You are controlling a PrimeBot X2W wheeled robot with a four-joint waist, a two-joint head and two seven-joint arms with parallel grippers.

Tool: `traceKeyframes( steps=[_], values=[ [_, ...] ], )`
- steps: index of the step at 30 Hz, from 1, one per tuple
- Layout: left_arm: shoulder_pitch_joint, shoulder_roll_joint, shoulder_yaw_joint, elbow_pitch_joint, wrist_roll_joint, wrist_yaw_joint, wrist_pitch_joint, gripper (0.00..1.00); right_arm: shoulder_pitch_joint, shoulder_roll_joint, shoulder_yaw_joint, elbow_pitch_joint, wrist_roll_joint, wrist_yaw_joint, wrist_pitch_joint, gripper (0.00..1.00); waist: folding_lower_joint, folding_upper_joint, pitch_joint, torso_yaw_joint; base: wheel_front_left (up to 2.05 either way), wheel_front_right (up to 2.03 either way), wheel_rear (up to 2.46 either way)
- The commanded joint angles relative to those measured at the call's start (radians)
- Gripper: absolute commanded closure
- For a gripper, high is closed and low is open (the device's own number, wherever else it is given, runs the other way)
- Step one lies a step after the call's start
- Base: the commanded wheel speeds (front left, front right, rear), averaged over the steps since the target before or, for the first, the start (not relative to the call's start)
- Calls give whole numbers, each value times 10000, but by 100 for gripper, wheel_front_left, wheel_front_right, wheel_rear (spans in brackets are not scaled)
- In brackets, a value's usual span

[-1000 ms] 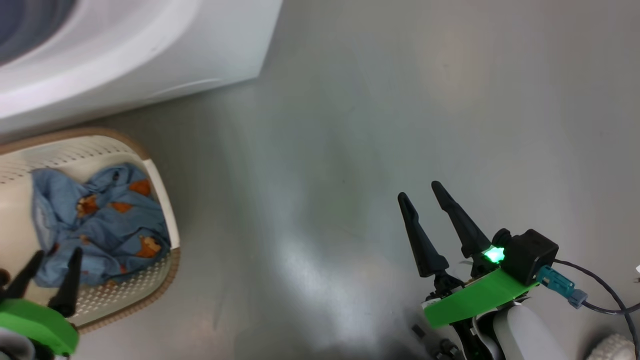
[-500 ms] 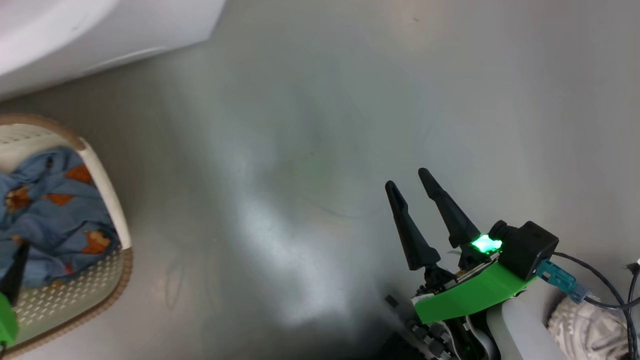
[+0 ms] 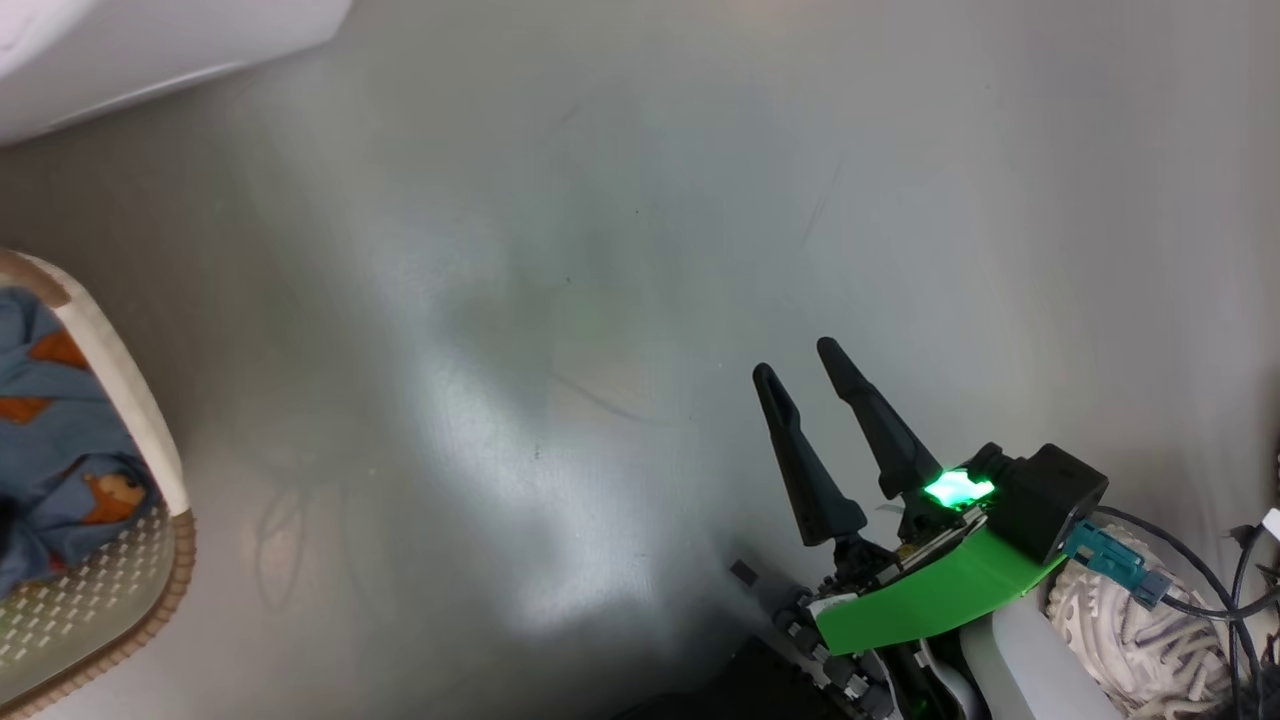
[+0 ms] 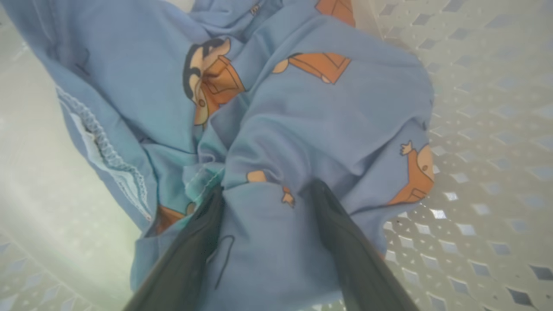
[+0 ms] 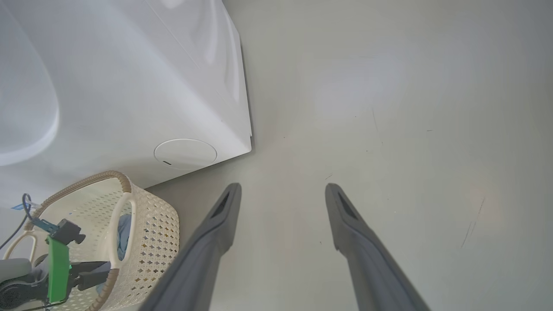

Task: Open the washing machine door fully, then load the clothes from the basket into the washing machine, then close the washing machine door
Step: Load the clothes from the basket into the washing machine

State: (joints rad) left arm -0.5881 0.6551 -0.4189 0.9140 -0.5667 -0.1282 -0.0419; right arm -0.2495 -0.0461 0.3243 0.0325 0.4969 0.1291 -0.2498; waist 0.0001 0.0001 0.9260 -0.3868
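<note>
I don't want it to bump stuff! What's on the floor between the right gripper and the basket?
Nothing. In the head view, bare grey floor runs from the right gripper to the basket.

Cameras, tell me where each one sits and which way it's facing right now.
Head view: on the head, tilted down at the floor; right pincer lower right, basket at the left edge.
Left wrist view: on the left wrist, looking into the basket at the clothes; left pincer open, fingers sunk in fabric.
Right wrist view: on the right wrist, facing floor and washing machine; right pincer open at the bottom.
Shared: all three show the basket.
</note>
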Motion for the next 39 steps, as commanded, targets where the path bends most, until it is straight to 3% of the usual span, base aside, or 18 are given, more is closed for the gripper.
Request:
traceKeyframes(
  steps=[1, 7, 18, 19, 20, 27, 39],
  values=[
    [-33, 570, 236, 35, 37, -23, 5, 0, 299, -41, 262, -202, 104, 16, -120, 0, -1, -1, 88, -81, 0, 0, 0],
    [-450, 646, 44, 113, 146, -19, 180, 0, 447, -41, 281, -268, 184, 16, -120, 0, -1, -1, 174, -115, 0, 0, 0],
    [-1180, 242, -252, 543, 305, 4, -22, 0, 619, -41, 235, -275, 225, 16, -120, 0, -1, -1, 232, -92, 0, 0, 0],
    [-1181, 185, -265, 593, 274, 2, -92, 47, 606, -41, 224, -261, 216, 16, -120, 0, -1, -1, 213, -92, 0, 0, 0],
    [-1169, 141, -276, 638, 228, -2, -163, 100, 577, -41, 211, -258, 204, 16, -120, 0, -1, -1, 195, -95, 0, 0, 0],
    [-935, 54, -120, 928, -237, -17, -1112, 100, 217, -41, 218, -246, 126, 16, -120, 0, -1, -1, -98, -84, 0, 0, 0],
    [-212, -668, 24, 548, -1166, -23, -2154, 100, 7, -41, -338, 54, -350, 16, -120, 0, -1, -1, -1256, 652, 0, 0, 0]
  ],
)
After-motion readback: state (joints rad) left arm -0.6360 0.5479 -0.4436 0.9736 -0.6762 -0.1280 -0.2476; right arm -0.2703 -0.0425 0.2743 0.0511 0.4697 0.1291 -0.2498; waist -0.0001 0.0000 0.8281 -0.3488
